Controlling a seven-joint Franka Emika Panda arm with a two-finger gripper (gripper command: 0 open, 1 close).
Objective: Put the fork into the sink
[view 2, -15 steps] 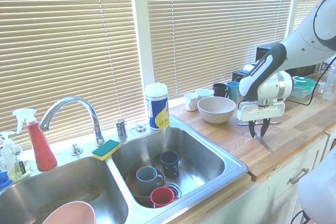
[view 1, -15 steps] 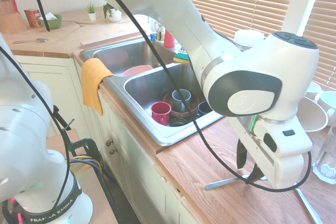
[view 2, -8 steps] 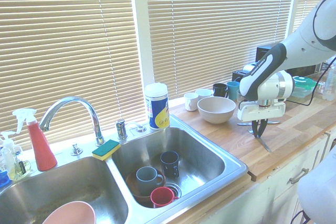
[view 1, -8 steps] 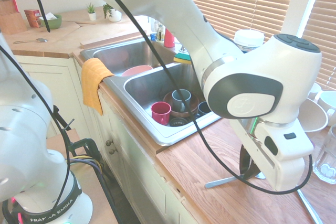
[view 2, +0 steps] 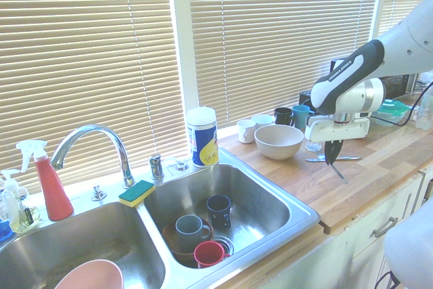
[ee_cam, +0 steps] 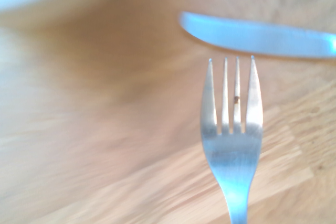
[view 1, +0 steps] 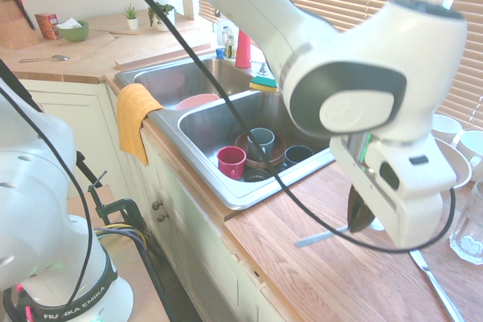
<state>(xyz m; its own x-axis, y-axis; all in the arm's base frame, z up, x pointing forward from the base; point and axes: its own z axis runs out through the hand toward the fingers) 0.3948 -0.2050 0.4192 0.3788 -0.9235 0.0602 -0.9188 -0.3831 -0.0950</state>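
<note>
First exterior view
Gripper: dark fingers pressed together, pointing down above the wooden counter, clamped on the fork.
Fork: slim silver handle slants out from the fingers, clear of the wood, its shadow beneath it.
Butter knife: lies flat on the counter, just beside the gripper, apart from the fork.
Sink: steel basin at the counter's edge, well apart from the fork; it holds a red mug, a grey-green mug standing in a brown bowl, and a dark mug.
Neighbouring basin: holds a pink plate; an orange cloth hangs over its front rim.

Second exterior view
Gripper: closed tight on the fork, which slopes down below the fingertips, off the counter.
Sink: lies away from the gripper, with bare counter between; the same three mugs and bowl sit near its drain.
Beige bowl: on the counter between sink and gripper, with white and dark cups behind it.
Sponge: yellow and green, on the divider beside the faucet.
Spray bottle: red, at the far basin.

Wrist view
Fork: four tines sharp and close, held over blurred wood grain.
Butter knife: blurred blade lying across, beyond the tine tips.
</note>
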